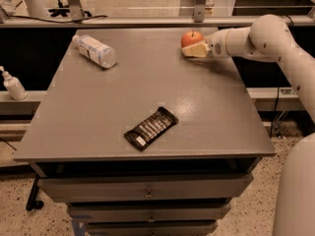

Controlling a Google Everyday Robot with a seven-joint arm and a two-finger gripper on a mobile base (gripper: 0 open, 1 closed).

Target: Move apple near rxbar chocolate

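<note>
The orange-red apple [191, 37] sits at the far right of the grey table [98, 112]. My gripper [195, 50] reaches in from the right on the white arm and lies against the apple's near side, touching it. The rxbar chocolate [150, 128], a flat black bar with white lettering, lies near the table's front edge at the middle, well apart from the apple and the gripper.
A clear plastic bottle with a white label [96, 50] lies on its side at the far left of the table. Drawers sit under the tabletop. A spray bottle [13, 84] stands on a ledge at the left. My white arm [275, 38] spans the right side.
</note>
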